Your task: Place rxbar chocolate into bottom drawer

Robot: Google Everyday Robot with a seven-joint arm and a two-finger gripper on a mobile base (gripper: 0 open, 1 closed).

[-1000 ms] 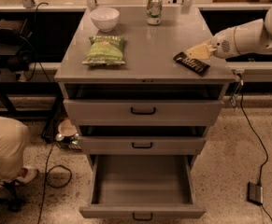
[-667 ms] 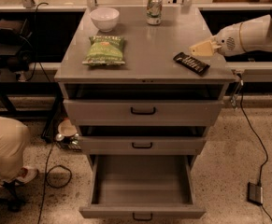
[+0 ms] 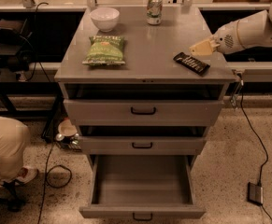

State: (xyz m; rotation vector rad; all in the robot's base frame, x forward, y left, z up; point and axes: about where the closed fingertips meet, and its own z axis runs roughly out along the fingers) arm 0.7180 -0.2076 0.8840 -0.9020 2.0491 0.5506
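Though holding nothing, gripper (image 3: pixel 194 49) beside rxbar chocolate (image 3: pixel 191 63)

hand (image 3: pixel 202 47) edged up toward 12 o'clock, now just beside rxbar chocolate (image 3: pixel 191 63) at its 1 o'clock, forearm (image 3: pixel 252 29) lifted slightly
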